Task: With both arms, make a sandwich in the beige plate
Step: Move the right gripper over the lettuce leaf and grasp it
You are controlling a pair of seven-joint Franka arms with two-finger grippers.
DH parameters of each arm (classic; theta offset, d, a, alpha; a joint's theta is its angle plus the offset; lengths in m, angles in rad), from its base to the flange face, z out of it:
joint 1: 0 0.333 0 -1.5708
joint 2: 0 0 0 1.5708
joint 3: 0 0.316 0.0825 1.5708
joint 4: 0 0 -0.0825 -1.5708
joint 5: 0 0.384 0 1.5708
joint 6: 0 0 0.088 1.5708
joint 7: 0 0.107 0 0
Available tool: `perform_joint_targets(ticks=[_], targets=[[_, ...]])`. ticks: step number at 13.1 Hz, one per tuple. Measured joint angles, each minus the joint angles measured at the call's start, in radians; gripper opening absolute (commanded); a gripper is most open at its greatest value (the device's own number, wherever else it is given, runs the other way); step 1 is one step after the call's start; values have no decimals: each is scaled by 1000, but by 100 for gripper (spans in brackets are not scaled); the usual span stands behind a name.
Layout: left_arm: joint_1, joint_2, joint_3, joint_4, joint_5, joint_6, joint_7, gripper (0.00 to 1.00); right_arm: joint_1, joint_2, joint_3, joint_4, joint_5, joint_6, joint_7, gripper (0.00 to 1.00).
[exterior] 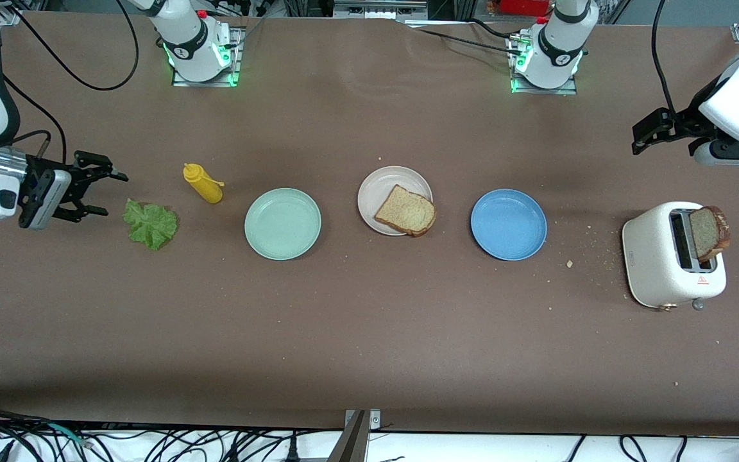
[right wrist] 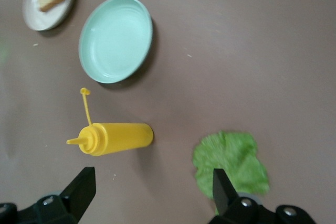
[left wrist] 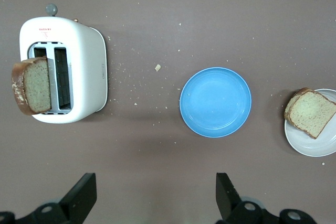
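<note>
The limp lettuce leaf (exterior: 151, 224) risked slipping or tearing if pinched at its edge, and the bread slice (exterior: 709, 232) leaning from the toaster (exterior: 672, 255) could have toppled. The right gripper (exterior: 101, 190) hovered beside the lettuce, the left gripper (exterior: 643, 136) above the counter (exterior: 369, 321) near the toaster, both with fingers apart and empty. One slice (exterior: 406, 211) lay on the beige plate (exterior: 379, 183).
</note>
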Motion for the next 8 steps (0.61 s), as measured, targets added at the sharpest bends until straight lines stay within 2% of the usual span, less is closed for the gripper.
perform_joint_targets(ticks=[4,6,8], targets=[[4,0,0,0,0,0,0,100,-16,-6,76,78,-255,47,455,99],[4,0,0,0,0,0,0,100,-18,4,101,76,-337,76,660,99],[4,0,0,0,0,0,0,100,-21,30,130,72,-380,93,840,99]])
